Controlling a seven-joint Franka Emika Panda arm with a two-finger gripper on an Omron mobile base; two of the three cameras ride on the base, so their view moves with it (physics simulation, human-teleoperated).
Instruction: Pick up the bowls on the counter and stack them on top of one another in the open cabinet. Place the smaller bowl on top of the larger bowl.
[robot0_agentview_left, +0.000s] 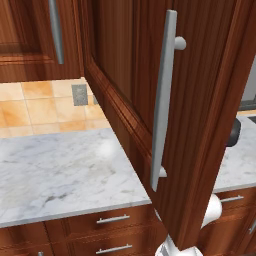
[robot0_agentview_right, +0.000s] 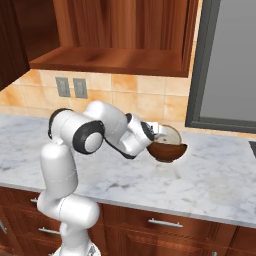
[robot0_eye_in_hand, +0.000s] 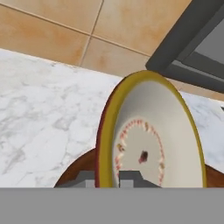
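Note:
My gripper (robot0_agentview_right: 156, 134) is shut on the rim of the smaller bowl (robot0_eye_in_hand: 148, 140), which is cream inside with a yellow rim and a dark red outside; one fingertip (robot0_eye_in_hand: 130, 178) shows on the inner side of the rim. That bowl (robot0_agentview_right: 168, 134) is tilted steeply on edge, just over the larger dark brown bowl (robot0_agentview_right: 167, 151). The brown bowl stands on the white marble counter (robot0_agentview_right: 210, 180), and its edge (robot0_eye_in_hand: 76, 168) peeks out beneath the held one. The open cabinet's shelf (robot0_agentview_right: 110, 60) hangs above and to the left. Its door (robot0_agentview_left: 200, 100), with a long silver handle (robot0_agentview_left: 162, 100), swings out close in the left base view.
A dark grey framed panel (robot0_agentview_right: 225, 65) rises behind the bowls at the right. Two wall outlets (robot0_agentview_right: 70, 87) sit on the orange tile backsplash. Drawers with short handles (robot0_agentview_right: 165, 223) run below the counter edge. A closed cabinet door (robot0_agentview_left: 30, 35) hangs at the far left.

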